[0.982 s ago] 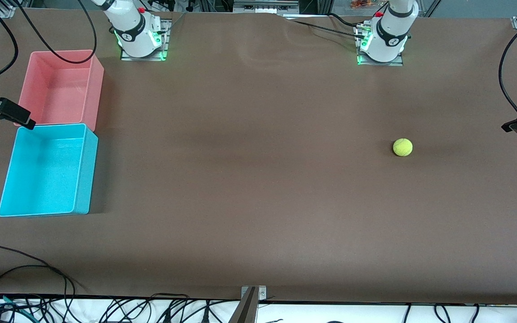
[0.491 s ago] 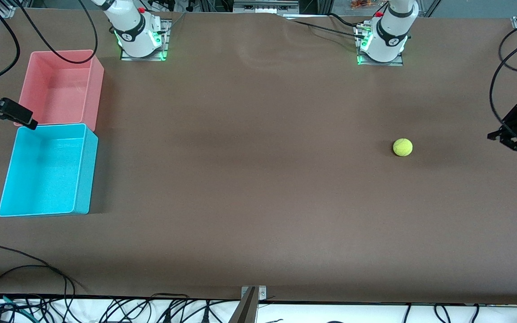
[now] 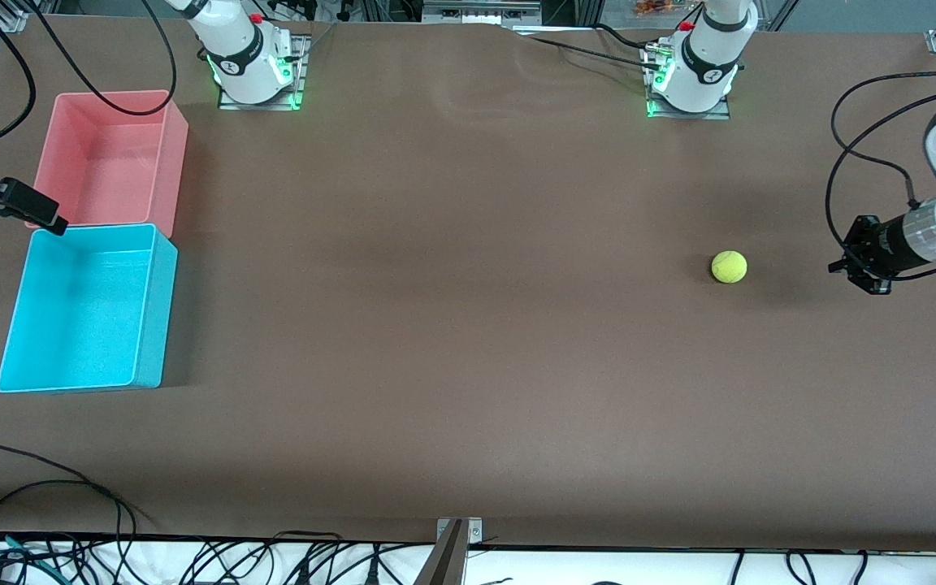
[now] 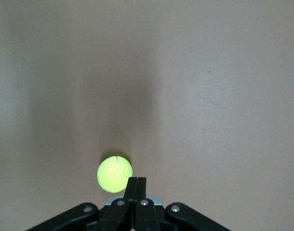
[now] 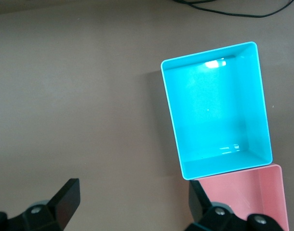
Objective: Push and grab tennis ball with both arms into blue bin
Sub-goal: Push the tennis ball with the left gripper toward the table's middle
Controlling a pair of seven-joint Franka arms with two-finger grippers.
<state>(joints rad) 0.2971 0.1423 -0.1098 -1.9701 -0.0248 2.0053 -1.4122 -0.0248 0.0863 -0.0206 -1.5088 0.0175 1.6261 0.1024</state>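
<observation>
Now the small fuzzy yellow-green tennis ball (image 3: pixel 729 266) lies alone on the brown table (image 3: pixel 468 341), at the middle right of the front view, toward the left arm's end. The black two-finger left gripper (image 3: pixel 842 266) hangs well above the table near the ball, not touching it. Only the left wrist view shows its fingers (image 4: pixel 136 185) pressed together, with nothing between them, and the ball (image 4: pixel 114 173) just beside their tips.

At the left edge of the front view the right gripper (image 3: pixel 45 216) is over the corner where the light cyan-blue rectangular plastic bin (image 3: pixel 151 309) meets the pink plastic bin (image 3: pixel 171 154). The right wrist view shows its fingers (image 5: pixel 65 197) spread wide and holding nothing, and looks down into both bins (image 5: pixel 265 101) (image 5: pixel 277 192), which touch each other.
</observation>
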